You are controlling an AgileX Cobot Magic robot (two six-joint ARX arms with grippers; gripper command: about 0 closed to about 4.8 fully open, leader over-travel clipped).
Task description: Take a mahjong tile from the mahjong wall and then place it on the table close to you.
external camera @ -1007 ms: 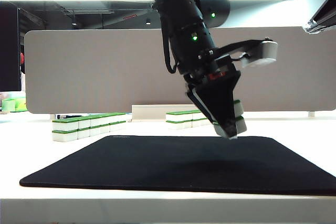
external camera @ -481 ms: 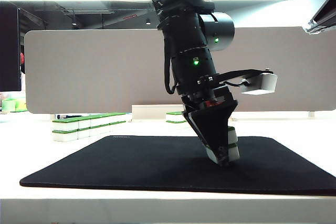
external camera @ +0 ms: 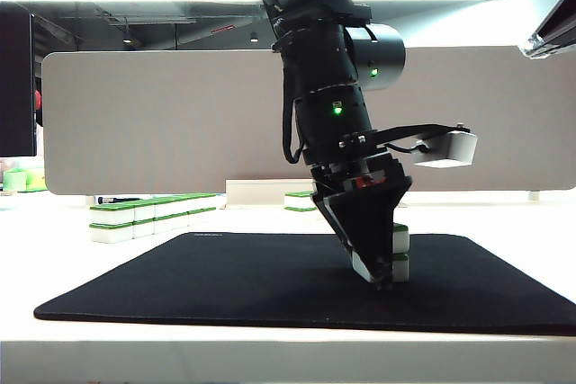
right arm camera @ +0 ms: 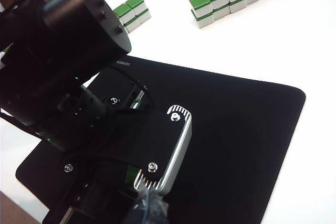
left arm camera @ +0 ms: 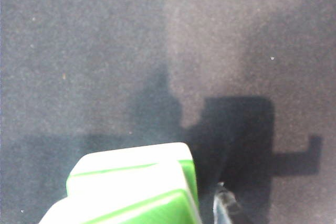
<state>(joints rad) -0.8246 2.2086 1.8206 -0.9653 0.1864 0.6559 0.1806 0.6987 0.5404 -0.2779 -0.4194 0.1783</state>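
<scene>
Between the jaws of the left gripper (external camera: 382,274), low and just right of centre in the exterior view, stands a two-tile stack (external camera: 400,254) with its base on the black mat (external camera: 207,281). The jaws look parted: in the left wrist view the one fingertip (left arm camera: 224,207) that shows is separated from the stack's green edge (left arm camera: 157,192) by a dark gap. The other finger is hidden, so I read the stack as released rather than gripped.

Judged from that, the carry is done. The tiles are off the mahjong wall (external camera: 153,216) and down on the near part of the mat, toward 3 o'clock from the wall. What seems left is for the gripper to lift clear without tipping the stack.

The tiles are small, glossy blocks, white below and green on top, with rounded corners. The mat is matt, finely grained fabric, a thin rectangle lying flat on the smooth white table (external camera: 270,352). The wall lies at 9 o'clock of the gripper, well apart, a straight row stacked two high. A shorter row (external camera: 300,200) sits behind the arm.

At 2 o'clock, high at the frame's edge, the right gripper (external camera: 551,29) hangs far from the work. Its jaws are shut on nothing.
</scene>
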